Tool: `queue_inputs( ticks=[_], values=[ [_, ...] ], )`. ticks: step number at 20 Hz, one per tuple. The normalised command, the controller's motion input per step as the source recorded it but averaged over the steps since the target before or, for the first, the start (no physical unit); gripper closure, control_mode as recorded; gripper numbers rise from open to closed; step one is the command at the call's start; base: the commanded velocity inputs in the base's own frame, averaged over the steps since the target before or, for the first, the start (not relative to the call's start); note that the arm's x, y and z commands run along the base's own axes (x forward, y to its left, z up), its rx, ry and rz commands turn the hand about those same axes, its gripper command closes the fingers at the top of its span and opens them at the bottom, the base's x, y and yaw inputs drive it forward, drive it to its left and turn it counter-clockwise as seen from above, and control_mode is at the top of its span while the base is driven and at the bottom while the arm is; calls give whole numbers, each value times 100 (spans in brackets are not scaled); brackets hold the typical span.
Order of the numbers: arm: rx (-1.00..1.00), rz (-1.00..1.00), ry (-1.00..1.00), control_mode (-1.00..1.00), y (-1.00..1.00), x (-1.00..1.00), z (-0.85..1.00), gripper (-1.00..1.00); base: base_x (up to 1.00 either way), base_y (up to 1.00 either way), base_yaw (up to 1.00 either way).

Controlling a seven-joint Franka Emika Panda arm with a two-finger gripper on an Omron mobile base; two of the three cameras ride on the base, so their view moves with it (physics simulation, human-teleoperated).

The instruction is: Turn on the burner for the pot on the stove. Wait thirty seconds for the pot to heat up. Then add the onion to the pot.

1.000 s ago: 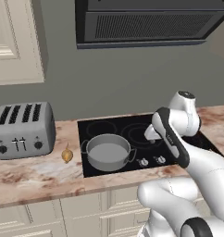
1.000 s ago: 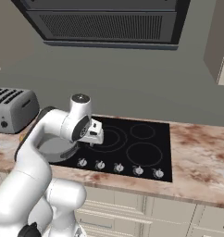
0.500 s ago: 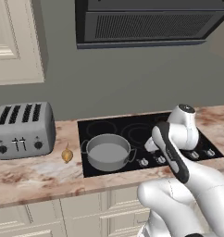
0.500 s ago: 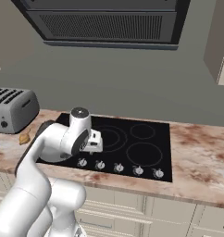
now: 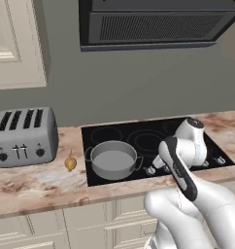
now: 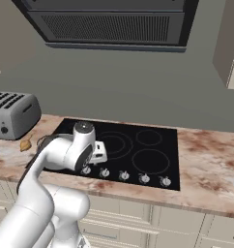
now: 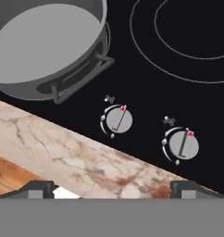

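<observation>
L to R in the left base view: you've got the toaster (image 5: 24,136) on the marble counter (image 5: 37,182) at far left, then the onion (image 5: 70,162) lying on the counter betw toaster and stove, near the stove's left edge, not touching either. Next the stove (image 5: 139,137), black glass w/ grey rings. The pot (image 5: 113,160) sits on its front-left burner, upright, looks empty, loop handles at left and right. Knobs run along the stove's front edge; your arm covers most of that row here. Range hood (image 5: 153,24) overhead.

Right base view: toaster far left, onion a small tan bit on the counter beside it, arm bent low over the stove's front-left area, wrist hiding the pot.

Hand view: pot rim and one loop handle at top left, two knobs (image 7: 119,120) below it on the black glass, both w/ red marks at upper right of the dial; counter edge runs diagonally under them. Gripper (image 7: 111,189) hangs above the knob row; tips set wide apart at the bottom corners, jaws fully spread, nothing betw them, no contact w/ a knob.
</observation>
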Motion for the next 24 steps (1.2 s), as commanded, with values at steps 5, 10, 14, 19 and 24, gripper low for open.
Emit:
queue_inputs(
  ticks=[5, 10, 14, 19, 24],
  values=[
    [-6, 4, 0, -100, 18, 4, -17, -100, 0, 0, 0],
    [-4, 0, 1, -100, 7, 19, -18, -100, 0, 0, 0],
    [0, 3, 3, -100, 0, 19, -28, -100, 0, 0, 0],
    [0, 7, 4, -100, 0, 19, -46, -100, 0, 0, 0],
    [0, 10, 9, -100, 0, 30, -51, -100, 0, 0, 0]
  ],
)
